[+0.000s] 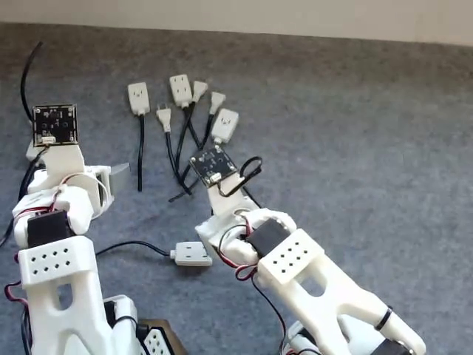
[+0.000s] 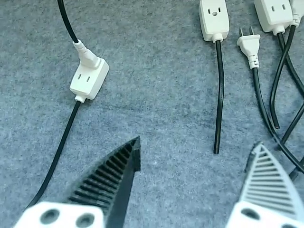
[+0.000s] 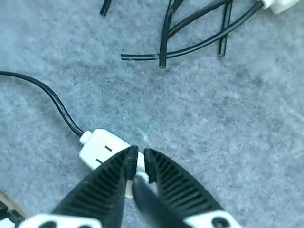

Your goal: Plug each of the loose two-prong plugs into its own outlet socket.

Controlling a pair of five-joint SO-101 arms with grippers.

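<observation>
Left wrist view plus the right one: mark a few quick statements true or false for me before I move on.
1. The left tool is open above bare grey carpet. True.
2. A plug lies loose beside a socket, not inserted. True.
3. That plug has three prongs. False: it has two.
4. The right tool is wide open. False: its fingers are nearly together, at a white socket block.
</observation>
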